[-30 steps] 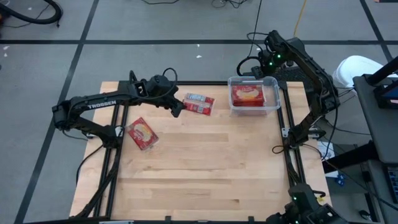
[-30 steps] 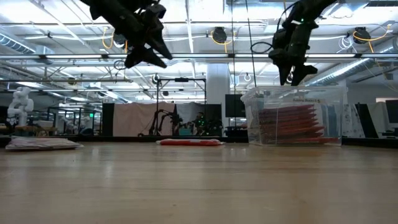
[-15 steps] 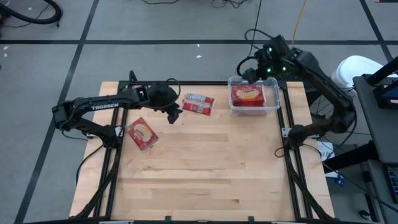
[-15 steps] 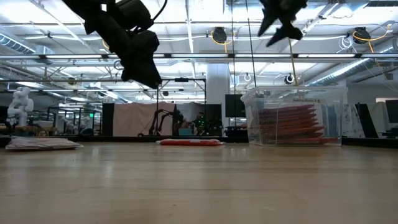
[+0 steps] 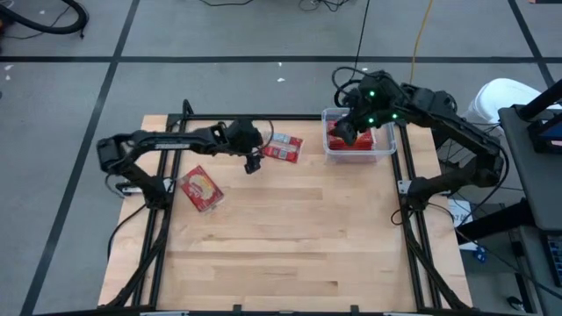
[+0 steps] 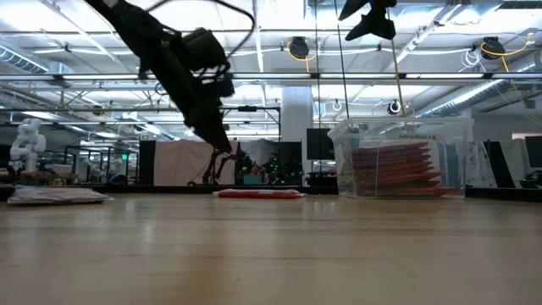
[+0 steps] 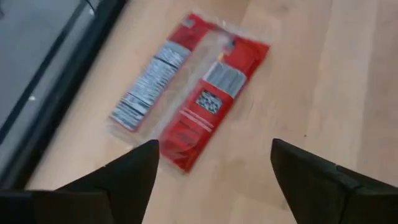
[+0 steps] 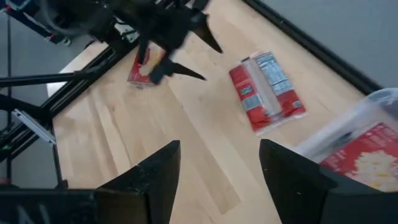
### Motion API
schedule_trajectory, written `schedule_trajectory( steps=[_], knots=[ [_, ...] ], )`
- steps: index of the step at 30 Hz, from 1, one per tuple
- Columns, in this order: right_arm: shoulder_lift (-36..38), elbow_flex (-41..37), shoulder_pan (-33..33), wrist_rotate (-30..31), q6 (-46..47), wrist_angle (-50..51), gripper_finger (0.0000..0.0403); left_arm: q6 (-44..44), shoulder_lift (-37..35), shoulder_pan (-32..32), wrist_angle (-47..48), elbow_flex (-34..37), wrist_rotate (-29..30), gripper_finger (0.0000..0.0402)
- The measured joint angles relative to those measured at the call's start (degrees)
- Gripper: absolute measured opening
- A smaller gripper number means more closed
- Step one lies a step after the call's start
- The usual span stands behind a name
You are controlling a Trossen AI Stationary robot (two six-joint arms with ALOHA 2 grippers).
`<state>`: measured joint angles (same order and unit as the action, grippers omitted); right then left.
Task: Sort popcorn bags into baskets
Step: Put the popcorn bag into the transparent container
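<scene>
Left gripper spread wide, grasping nothing, hanging just short of the print-side-up popcorn bag flat on the table ahead of its fingers, seemingly lined up for a pickup. Second bag well behind it, picture side up. Right gripper parted, empty, above the clear basket already stacked with bags, probably clear of a drop.

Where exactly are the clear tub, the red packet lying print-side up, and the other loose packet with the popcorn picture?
clear tub (image 5: 386, 151), high view, on its right rim.
print-side-up packet (image 7: 193, 118), left wrist view, on its red middle.
popcorn-picture packet (image 5: 200, 188), high view, on the cream picture at its centre.
</scene>
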<state>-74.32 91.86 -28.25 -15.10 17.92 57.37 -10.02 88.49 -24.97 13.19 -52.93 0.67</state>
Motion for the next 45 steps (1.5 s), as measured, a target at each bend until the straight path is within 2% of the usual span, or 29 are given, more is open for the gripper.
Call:
schedule_trajectory(
  steps=[4,9,13,20,32,35,38,42,45],
  knots=[
    [-0.07,-1.39,2.35,-0.08,1.50,-0.99,0.0210,-0.04,5.97,-0.08,-3.21,0.00,0.36,0.0284],
    [-0.10,-3.41,5.26,-0.15,3.42,-1.16,0.0210,6.06,10.28,-0.58,-3.03,-0.02,5.82,0.0270],
    [0.00,-4.16,7.21,-0.14,3.91,-1.28,0.0210,8.71,10.88,-0.90,-3.06,-0.02,5.90,0.0287],
    [-0.03,-6.41,8.13,-0.19,3.60,-1.23,0.0210,4.17,12.40,-1.31,-5.52,-0.13,4.94,0.0326],
    [-0.05,-9.43,8.09,-5.62,1.94,-1.95,0.0210,3.03,16.91,-2.72,-9.94,-0.16,3.46,0.0277],
    [-0.05,-9.43,7.99,-5.96,1.39,-2.52,0.0210,2.65,17.05,-3.04,-10.27,-0.20,3.52,0.0250],
    [-0.05,-9.43,7.98,-6.03,1.66,-2.74,0.0210,3.94,17.09,-3.14,-10.23,-0.20,4.09,0.0205],
    [-0.05,-9.43,7.98,-6.01,1.83,-2.74,0.0210,5.81,17.20,-3.32,-8.83,-0.20,4.19,0.0127],
    [-0.05,-9.43,7.96,-5.92,1.75,-2.76,0.0210,6.43,17.18,-3.27,-8.15,-0.20,4.07,0.0051]
  ],
)
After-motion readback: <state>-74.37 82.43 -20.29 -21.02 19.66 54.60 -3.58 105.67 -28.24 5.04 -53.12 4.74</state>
